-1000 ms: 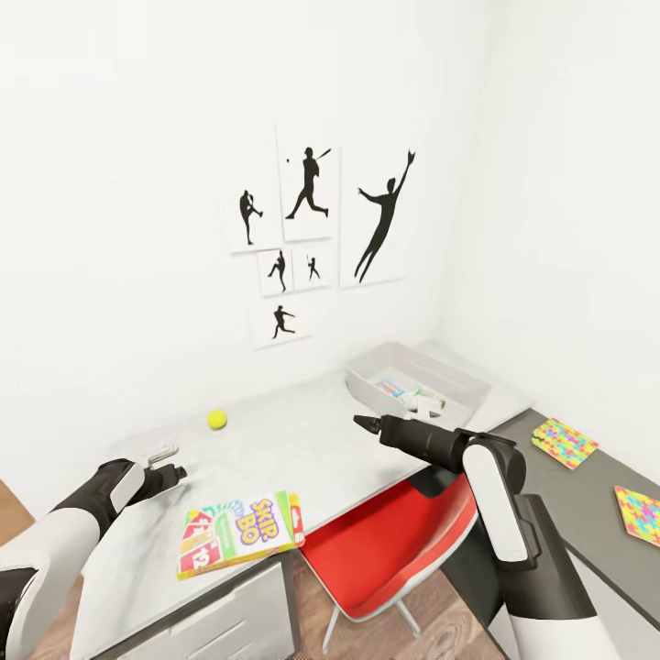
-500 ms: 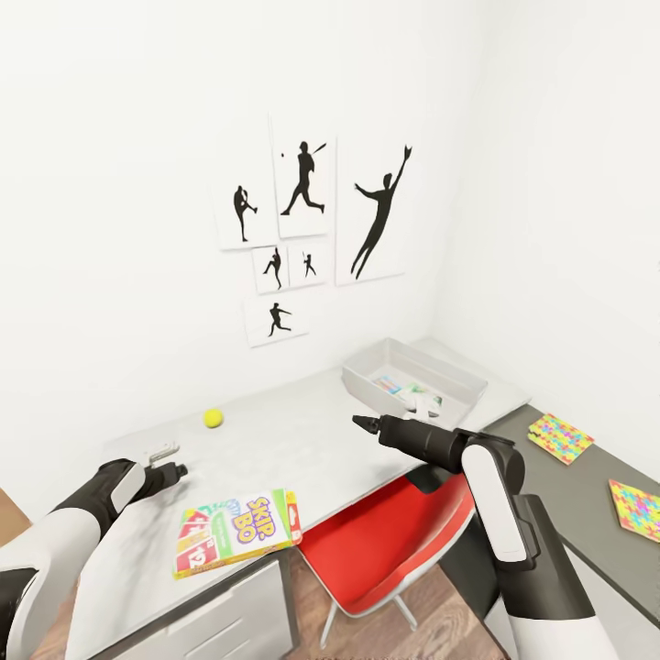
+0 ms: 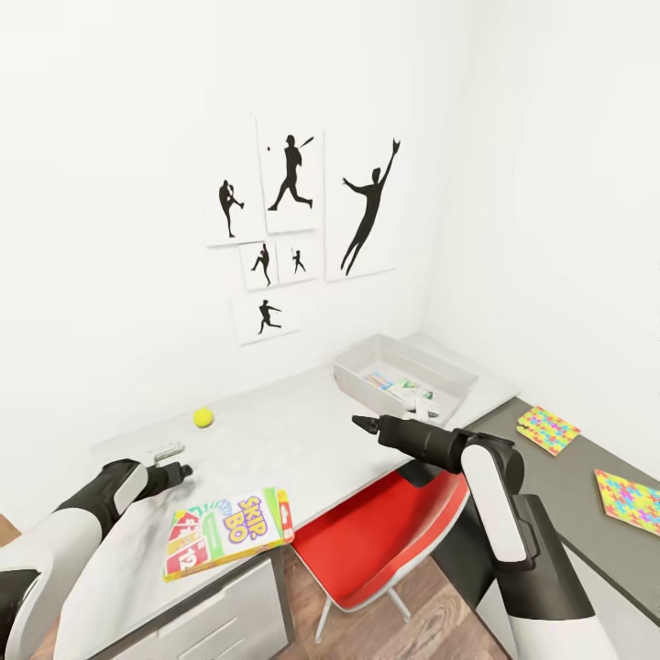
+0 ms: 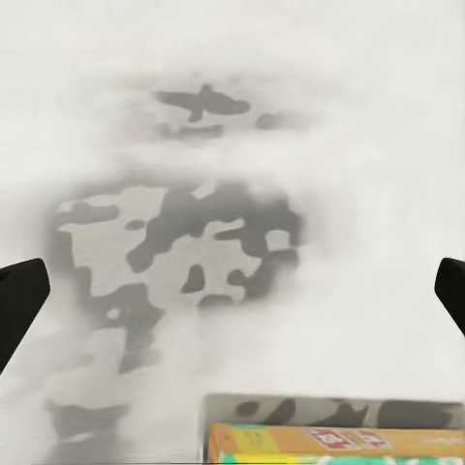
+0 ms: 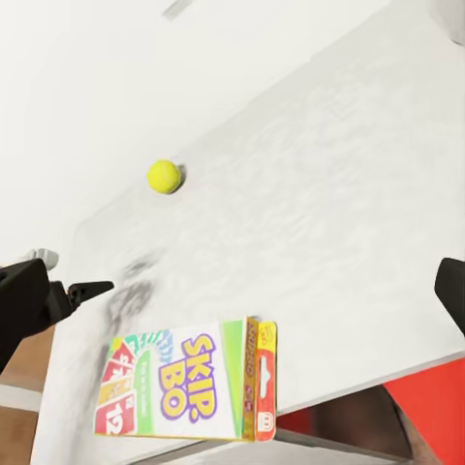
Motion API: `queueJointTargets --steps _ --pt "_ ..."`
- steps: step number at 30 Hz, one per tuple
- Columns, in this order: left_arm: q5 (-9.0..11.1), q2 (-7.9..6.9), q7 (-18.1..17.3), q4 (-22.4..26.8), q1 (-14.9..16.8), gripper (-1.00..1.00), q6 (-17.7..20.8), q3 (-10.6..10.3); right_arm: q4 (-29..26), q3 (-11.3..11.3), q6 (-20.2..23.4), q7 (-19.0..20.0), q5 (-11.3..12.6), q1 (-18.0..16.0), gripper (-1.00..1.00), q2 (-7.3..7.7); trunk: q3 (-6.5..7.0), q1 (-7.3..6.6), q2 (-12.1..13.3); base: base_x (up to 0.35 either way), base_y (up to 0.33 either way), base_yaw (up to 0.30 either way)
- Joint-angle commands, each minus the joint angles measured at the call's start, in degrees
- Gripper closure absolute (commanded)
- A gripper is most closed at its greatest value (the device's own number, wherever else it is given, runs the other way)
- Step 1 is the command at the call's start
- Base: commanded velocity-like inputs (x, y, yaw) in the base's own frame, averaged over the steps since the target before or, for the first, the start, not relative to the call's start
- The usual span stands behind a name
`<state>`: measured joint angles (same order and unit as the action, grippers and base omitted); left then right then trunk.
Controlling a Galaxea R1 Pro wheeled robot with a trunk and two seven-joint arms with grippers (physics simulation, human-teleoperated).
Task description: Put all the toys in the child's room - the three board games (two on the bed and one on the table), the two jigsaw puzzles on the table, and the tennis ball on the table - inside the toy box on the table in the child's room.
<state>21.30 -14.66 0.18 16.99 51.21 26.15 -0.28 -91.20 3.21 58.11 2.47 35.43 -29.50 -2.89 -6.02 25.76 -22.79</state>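
The Skip-Bo board game (image 3: 229,543) lies flat at the table's (image 3: 293,440) near edge, above a drawer. My left gripper (image 3: 176,461) hovers open just left of it, and the box edge (image 4: 329,444) shows below its fingers. The tennis ball (image 3: 203,417) rests farther back near the wall. My right gripper (image 3: 365,423) is open over the table's front edge, facing the ball (image 5: 164,176) and the Skip-Bo box (image 5: 184,378). The toy box (image 3: 362,367) stands in the corner with two flat boxes inside. Two jigsaw puzzles (image 3: 547,430) (image 3: 632,501) lie on the lower dark section.
A red chair (image 3: 385,541) is pushed under the table below my right arm. White walls close the corner, with black sports silhouettes (image 3: 293,211) on the back wall. Wood floor shows beneath the chair.
The whole picture has slid left, so the camera has turned right. Both arms keep their pose and nothing was taken hold of.
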Motion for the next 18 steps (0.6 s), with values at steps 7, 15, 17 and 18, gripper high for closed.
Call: queueJointTargets --steps 7,15,17,18 --pt "0.26 -0.02 -0.65 0.07 0.03 -1.00 0.34 -0.77 -0.03 -0.04 0.30 0.26 -0.27 -0.04 -1.00 -0.11 -0.47 0.03 -0.13 -0.032 0.000 -0.005" --pt "0.24 -0.02 -1.57 0.06 0.03 -1.00 0.31 -0.94 -0.03 -0.02 0.34 0.26 -0.27 -0.07 -1.00 -0.21 -1.18 0.03 -0.13 -0.005 0.000 -0.001" --pt "0.23 -0.02 -1.62 0.06 0.03 -1.00 0.31 -0.95 -0.03 -0.03 0.34 0.26 -0.27 -0.05 -1.00 -0.24 -1.36 0.03 -0.13 -0.001 0.000 0.000" --pt "0.22 -0.02 -1.64 0.06 0.03 -1.00 0.31 -0.95 -0.03 -0.04 0.34 0.26 -0.27 -0.06 -1.00 -0.23 -1.46 0.03 -0.13 0.000 -0.005 0.000"
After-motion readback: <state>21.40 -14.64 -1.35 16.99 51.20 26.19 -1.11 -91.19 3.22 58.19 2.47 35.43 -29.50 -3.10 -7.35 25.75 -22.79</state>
